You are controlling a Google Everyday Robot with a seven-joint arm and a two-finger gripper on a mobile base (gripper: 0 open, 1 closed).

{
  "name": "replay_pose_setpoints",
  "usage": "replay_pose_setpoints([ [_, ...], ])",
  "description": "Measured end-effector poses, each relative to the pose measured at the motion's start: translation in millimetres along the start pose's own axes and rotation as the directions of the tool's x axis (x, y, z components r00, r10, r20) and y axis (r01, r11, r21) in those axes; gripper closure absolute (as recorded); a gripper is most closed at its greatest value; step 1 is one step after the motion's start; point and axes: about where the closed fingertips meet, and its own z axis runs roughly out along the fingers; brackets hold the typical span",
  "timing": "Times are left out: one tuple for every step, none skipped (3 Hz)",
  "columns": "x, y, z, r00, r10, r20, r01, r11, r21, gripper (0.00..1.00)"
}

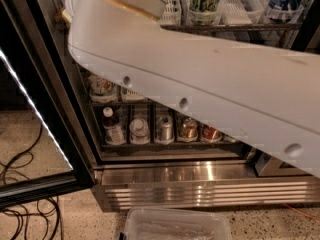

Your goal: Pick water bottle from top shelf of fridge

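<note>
The fridge (200,184) stands open, with its black-framed glass door (40,149) swung out to the left. The top shelf (235,28) is a dark wire rack with white slotted trays along the top edge. On it stand a green-and-white can (205,1) and, at the far right, the lower part of a clear bottle with blue print (287,1). I cannot tell whether this is the water bottle. My white arm link (210,79) crosses the view from upper left to right. My gripper is out of view past the top edge.
A lower rack holds a small brown-drink bottle (112,126) and several short cans (165,129). A clear plastic bin (177,226) sits on the floor in front of the steel base. Black cables (25,204) lie on the floor at left, below the door's light strip (35,111).
</note>
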Motion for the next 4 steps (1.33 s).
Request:
replay_pose_setpoints([
  [-10.0,-7.5,13.4,0.999,0.001,0.036,-0.003,0.9987,0.050,0.26],
  [-25.6,-11.2,17.0,0.997,0.005,0.083,-0.012,0.9963,0.086,0.26],
  [-51.9,-4.7,7.8,0.989,0.002,0.149,-0.016,0.9956,0.092,0.26],
  [-74.6,9.1,-1.9,0.979,0.005,0.201,-0.019,0.9975,0.068,0.26],
])
